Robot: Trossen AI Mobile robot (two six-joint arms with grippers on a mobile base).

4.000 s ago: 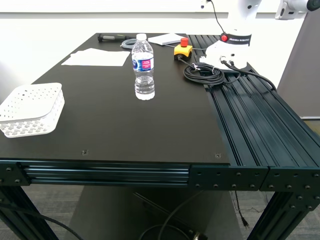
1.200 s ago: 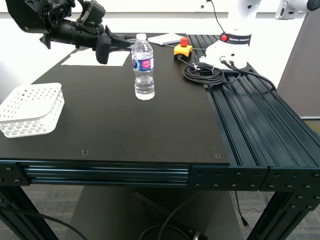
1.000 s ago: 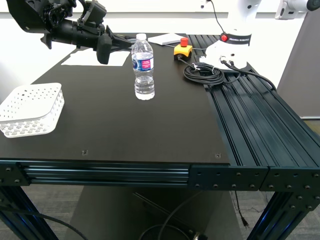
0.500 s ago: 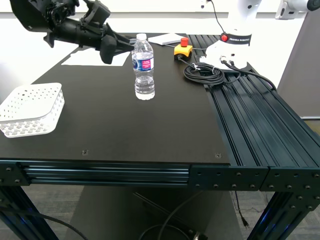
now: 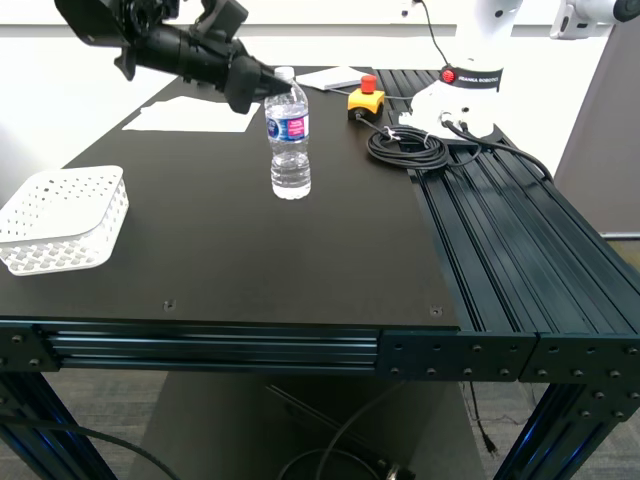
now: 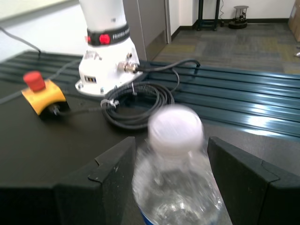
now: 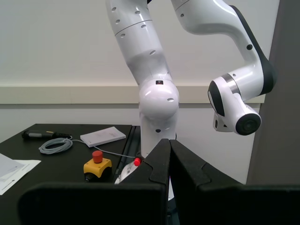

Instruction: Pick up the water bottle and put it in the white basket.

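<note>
The water bottle (image 5: 288,135) stands upright near the middle of the black table, clear with a white cap and blue label. My first gripper (image 5: 272,90) reaches in from the exterior view's left at the bottle's neck. In the first wrist view the gripper (image 6: 171,140) is open, and its black fingers (image 6: 108,173) stand either side of the blurred capped bottle (image 6: 176,129). The white basket (image 5: 65,215) sits empty at the table's edge on the exterior view's left. My second gripper (image 7: 168,164) is shut on nothing, away from the table, and does not show in the exterior view.
A white robot arm's base (image 5: 455,100) stands at the back on the exterior view's right, with a coiled black cable (image 5: 405,148) and a yellow box with a red button (image 5: 366,98) beside it. White papers (image 5: 195,115) lie behind the bottle. Ribbed rails (image 5: 520,240) border the table.
My first arm came in from the exterior view's left and moved right. Its open fingers now stand at the bottle's neck. The bottle and basket stay in place.
</note>
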